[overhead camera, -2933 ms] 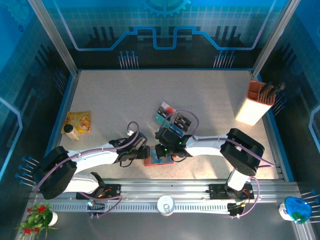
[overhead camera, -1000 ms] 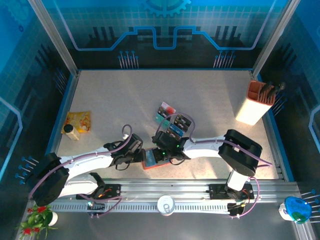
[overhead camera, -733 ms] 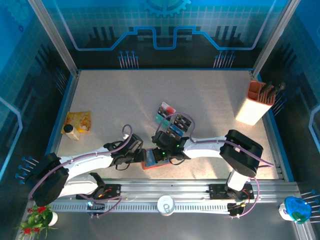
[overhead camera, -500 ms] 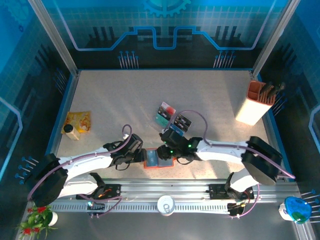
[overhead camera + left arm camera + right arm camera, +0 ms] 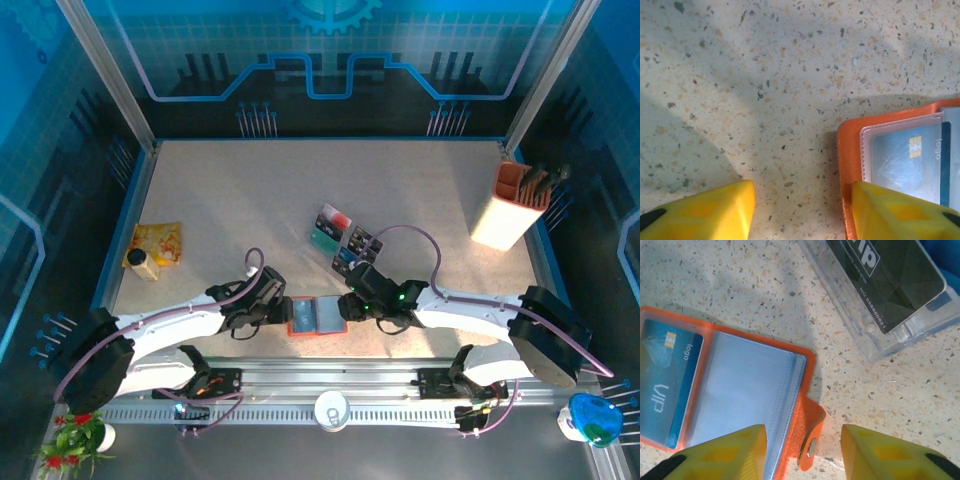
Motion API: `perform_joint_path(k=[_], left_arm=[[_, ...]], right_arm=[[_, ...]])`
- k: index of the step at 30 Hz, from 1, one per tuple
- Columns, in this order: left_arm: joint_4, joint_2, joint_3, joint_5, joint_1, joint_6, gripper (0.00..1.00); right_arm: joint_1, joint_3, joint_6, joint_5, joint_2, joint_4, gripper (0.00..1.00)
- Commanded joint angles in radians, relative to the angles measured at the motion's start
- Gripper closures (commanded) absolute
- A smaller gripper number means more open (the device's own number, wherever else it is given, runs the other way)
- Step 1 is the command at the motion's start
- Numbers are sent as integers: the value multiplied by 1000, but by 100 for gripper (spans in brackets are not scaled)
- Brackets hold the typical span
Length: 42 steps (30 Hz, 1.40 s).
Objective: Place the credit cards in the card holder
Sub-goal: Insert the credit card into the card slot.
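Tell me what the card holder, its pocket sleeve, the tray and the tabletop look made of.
Card holder: orange, matte, probably faux leather or soft vinyl; its flap curls.
Pocket sleeve: clear flexible plastic, glossy; the blue card shows through.
Tray: rigid clear plastic, moulded edges, glints.
Tabletop: speckled stone look, possibly laminate; cannot tell.

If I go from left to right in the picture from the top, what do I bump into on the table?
yellow packet → left gripper → wallet → right gripper → pen box
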<state>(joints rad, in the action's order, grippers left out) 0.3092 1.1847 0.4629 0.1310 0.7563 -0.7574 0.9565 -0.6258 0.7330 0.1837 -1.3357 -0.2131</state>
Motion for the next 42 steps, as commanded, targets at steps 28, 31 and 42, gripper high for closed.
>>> perform_joint_path(k=[28,31,42], left_arm=[[-24,35,-24,32,-6,-4,54],[-28,37,-25,30,-6,-2,54],[-38,45,-27,25,-6,3,54]], right_arm=[[126,-167,65,-96,-286,215,100],[126,-165,67,-86,-293,212,100],[130,-179,77,-102,-343,221,100]])
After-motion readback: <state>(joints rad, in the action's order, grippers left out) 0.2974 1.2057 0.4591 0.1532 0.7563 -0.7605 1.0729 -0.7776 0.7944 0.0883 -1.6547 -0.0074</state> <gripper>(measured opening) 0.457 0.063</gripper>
